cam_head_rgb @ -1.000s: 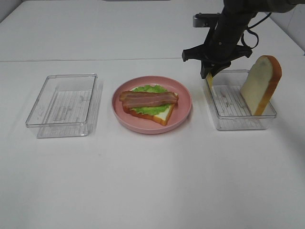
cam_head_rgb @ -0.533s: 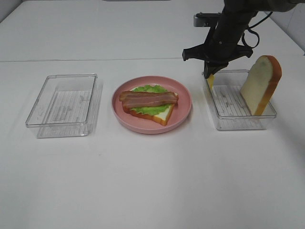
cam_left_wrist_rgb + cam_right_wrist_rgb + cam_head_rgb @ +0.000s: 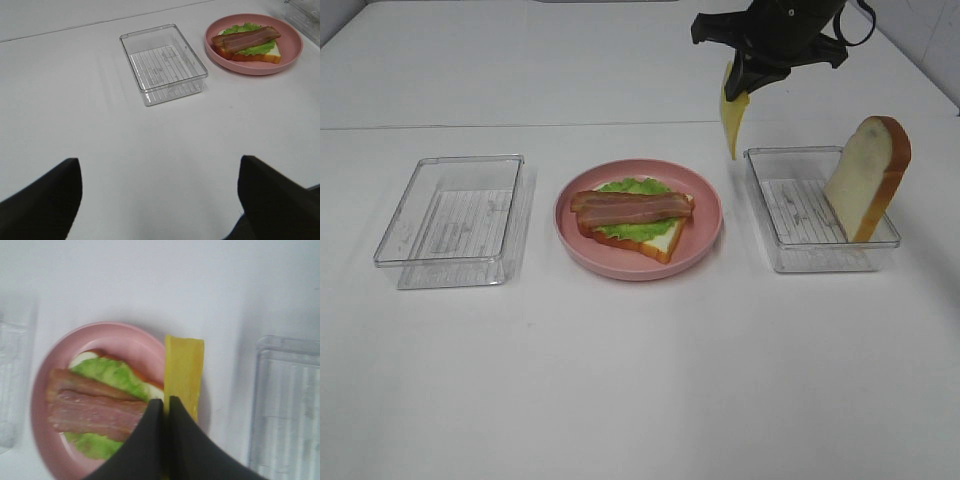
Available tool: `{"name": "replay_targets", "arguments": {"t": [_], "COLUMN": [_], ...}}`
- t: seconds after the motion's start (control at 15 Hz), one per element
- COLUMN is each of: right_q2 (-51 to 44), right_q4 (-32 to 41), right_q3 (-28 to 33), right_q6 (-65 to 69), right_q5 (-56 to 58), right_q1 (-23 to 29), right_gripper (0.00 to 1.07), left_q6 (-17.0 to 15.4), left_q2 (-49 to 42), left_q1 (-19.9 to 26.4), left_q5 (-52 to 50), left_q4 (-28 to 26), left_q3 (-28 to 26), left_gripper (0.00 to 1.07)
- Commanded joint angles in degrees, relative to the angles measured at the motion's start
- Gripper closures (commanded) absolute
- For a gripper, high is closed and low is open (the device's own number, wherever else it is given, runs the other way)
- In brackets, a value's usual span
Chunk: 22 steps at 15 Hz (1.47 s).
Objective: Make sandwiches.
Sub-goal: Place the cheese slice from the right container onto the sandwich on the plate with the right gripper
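Observation:
An open sandwich (image 3: 632, 215) lies on the round pink plate (image 3: 708, 215): a bread slice, green lettuce and bacon strips on top. My right gripper (image 3: 744, 86) hangs high between the plate and the right tray, shut on a thin yellow cheese slice (image 3: 730, 122) that dangles below it. In the right wrist view the closed fingers (image 3: 150, 440) pinch the cheese slice (image 3: 184, 369) above the plate's (image 3: 120, 337) edge, beside the bacon (image 3: 95, 407). A second bread slice (image 3: 868, 176) leans upright in the right tray (image 3: 790, 255). My left gripper (image 3: 160, 200) stands open over bare table, nothing between its fingers.
A clear tray (image 3: 455, 220) with nothing in it sits left of the plate and also shows in the left wrist view as the tray (image 3: 164, 64), with the plate (image 3: 295, 47) beyond it. White table surrounds everything.
My right gripper closed on the cheese slice at the far-left corner of the right tray and lifted it up and out. Plate, trays and bread have not moved.

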Motion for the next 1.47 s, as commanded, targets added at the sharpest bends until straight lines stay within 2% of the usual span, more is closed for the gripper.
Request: {"name": "replay_targets", "arguments": {"t": [0.07,0.2,0.33,0.53,0.87,1.07,1.47], "right_q2": [-0.46,-0.29,0.57,4.18,10.60,13.06,12.78], "right_q4": [11.52,19.02,30.48,42.17,51.68,51.17,35.12], "right_q3": [0.23,1.15,3.84,5.61,5.61,5.61,5.44], "right_q6": [-6.76,-10.60,-17.36,-22.98,-25.04,-24.98,-15.99], "right_q5": [2.46,3.32,4.64,7.28,6.42,4.30,-1.26], "right_q1": [0.17,0.17,0.23,0.34,2.52,2.75,2.75], "right_gripper": [1.07,1.07,1.07,1.07,1.07,1.07,1.07], "left_q6": [-0.46,-0.46,-0.46,-0.46,-0.46,-0.46,-0.46], "left_q2": [-0.57,-0.57,-0.57,-0.57,-0.57,-0.57,-0.57], "left_q1": [-0.06,-0.06,-0.06,-0.06,-0.06,-0.06,-0.06], "left_q5": [-0.57,-0.57,-0.57,-0.57,-0.57,-0.57,-0.57], "left_q4": [0.17,0.17,0.17,0.17,0.17,0.17,0.17], "left_q3": [0.11,0.11,0.11,0.11,0.11,0.11,0.11], "left_gripper": [0.26,0.26,0.26,0.26,0.26,0.26,0.26]}}
